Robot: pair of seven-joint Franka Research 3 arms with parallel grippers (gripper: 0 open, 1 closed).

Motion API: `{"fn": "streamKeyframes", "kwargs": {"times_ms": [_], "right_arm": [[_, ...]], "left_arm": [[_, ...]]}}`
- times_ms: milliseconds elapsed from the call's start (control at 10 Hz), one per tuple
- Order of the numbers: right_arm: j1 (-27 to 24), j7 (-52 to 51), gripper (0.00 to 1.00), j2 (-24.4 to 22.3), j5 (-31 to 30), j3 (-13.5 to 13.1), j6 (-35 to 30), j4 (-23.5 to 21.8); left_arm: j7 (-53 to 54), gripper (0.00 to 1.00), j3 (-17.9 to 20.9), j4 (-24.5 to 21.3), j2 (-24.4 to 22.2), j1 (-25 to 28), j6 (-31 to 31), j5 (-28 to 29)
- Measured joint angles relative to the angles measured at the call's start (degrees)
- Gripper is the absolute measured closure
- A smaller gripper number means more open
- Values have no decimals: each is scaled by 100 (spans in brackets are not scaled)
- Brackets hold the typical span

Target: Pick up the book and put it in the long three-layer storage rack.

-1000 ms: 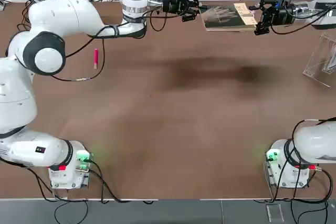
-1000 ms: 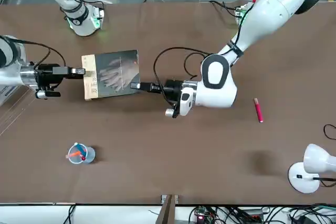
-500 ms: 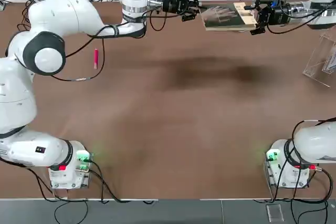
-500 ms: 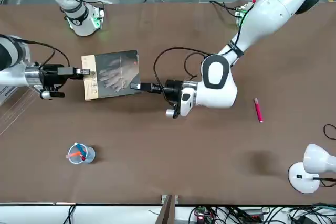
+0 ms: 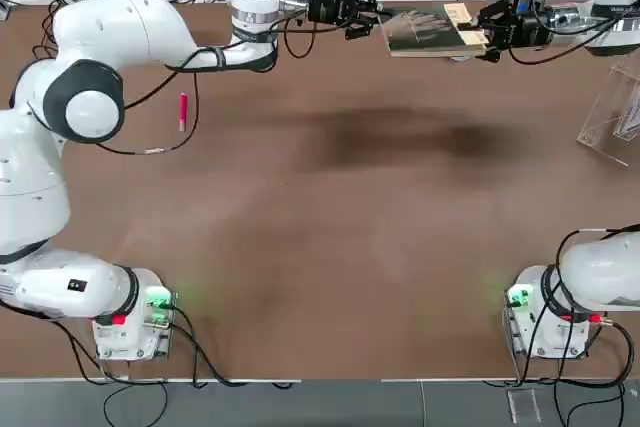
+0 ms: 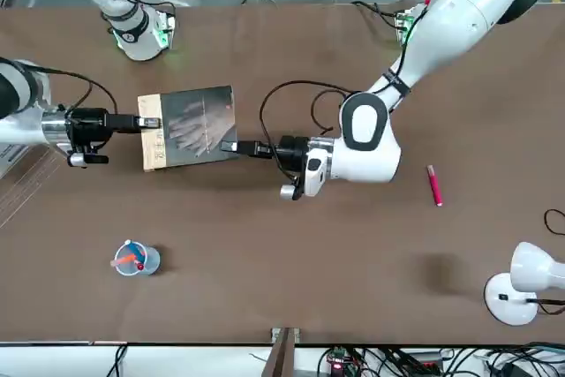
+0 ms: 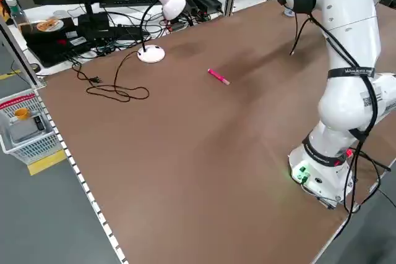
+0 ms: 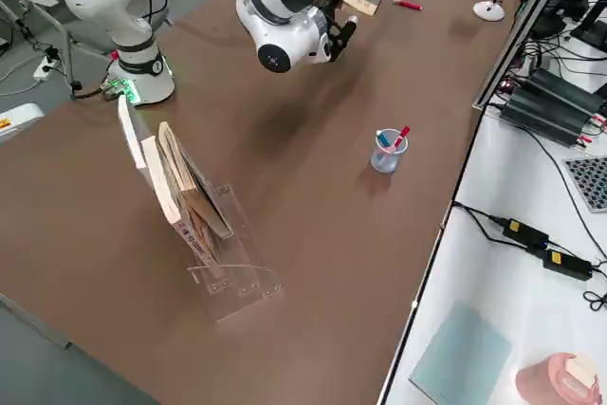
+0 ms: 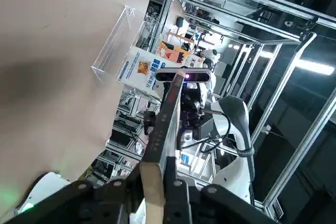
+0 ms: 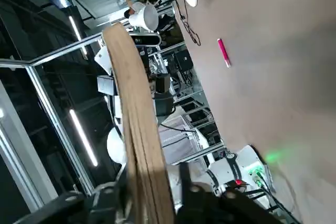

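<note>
Handing over the thin grey-green book (image 6: 187, 126) with a cream strip goes best unhurried; it hangs above the bench, left pincer (image 6: 231, 145) clamped on one edge, right pincer (image 6: 146, 120) closing on the cream edge; the clear acrylic three-layer rack (image 5: 612, 115) stands well apart.

legible text: none I can read | book (image 6: 190, 125) cover: pale hand picture, cream strip print too small to make out | books in the storage rack (image 8: 194, 220): lettering too small | poster seen from my left wrist: illegible
</note>
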Motion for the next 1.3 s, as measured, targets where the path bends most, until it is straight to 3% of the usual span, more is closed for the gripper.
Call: {"fn": "streamKeyframes", "kwargs": {"times_ms": [100,200,700,1300], "right_arm": [[0,117,70,-1,8,-1,0,2],[-2,202,84,-3,29,-2,-8,11],[-35,348,85,-8,17,-8,-48,65],[-753,610,85,-25,-1266,-73,-301,823]], "left_arm": [[0,96,1,0,0,0,0,0],[-1,96,3,0,1,-2,1,0],[-5,92,4,9,2,-4,2,-4],[-5,20,4,95,2,36,2,-10]]}}
